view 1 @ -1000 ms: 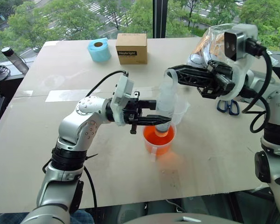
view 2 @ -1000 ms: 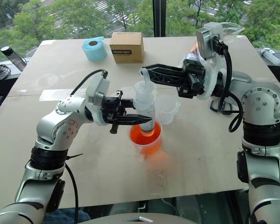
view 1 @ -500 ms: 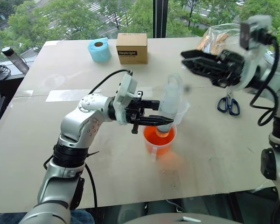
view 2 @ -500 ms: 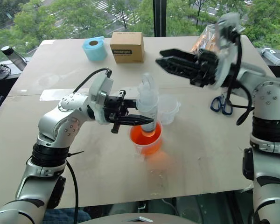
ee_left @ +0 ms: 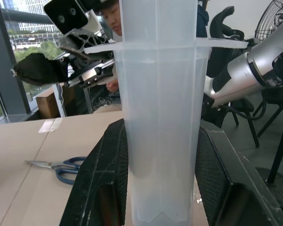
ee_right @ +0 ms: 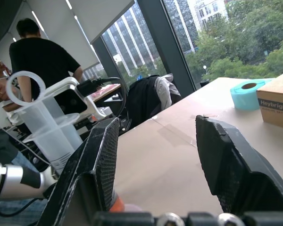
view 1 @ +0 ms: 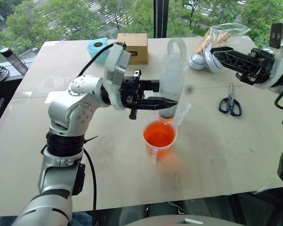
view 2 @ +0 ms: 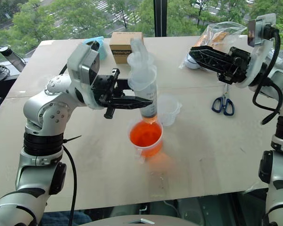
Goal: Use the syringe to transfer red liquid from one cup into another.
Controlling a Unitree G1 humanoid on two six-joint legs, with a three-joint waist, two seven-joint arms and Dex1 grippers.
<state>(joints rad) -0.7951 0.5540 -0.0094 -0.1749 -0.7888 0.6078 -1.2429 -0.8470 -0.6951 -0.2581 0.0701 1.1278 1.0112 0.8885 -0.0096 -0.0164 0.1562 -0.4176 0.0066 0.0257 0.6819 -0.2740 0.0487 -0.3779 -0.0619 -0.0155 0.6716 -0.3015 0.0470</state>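
Note:
My left gripper (view 1: 166, 100) is shut on the syringe (view 1: 172, 80), holding it upright with its pale tip just above the orange-red cup (view 1: 159, 137). In the left wrist view its black fingers (ee_left: 106, 181) press both sides of the clear tube (ee_left: 160, 117). The dark plunger seal sits low in the tube and the looped end is on top. Red liquid (view 2: 145, 133) fills the handled cup. The small clear beaker (view 2: 169, 109) stands just behind the syringe. My right gripper (view 2: 192, 55) hangs open and empty, off to the right of the plunger loop.
Blue-handled scissors (view 1: 230, 105) lie on the table at the right. A cardboard box (view 1: 134, 48), a blue tape roll (view 1: 97, 49) and a clear plastic bag (view 1: 222, 36) stand along the far edge. A bottle (view 1: 12, 58) stands at far left.
My right gripper opened, let go of the plunger loop and drew away to the right. My left gripper lifted the syringe, so its tip rose out of the red liquid.

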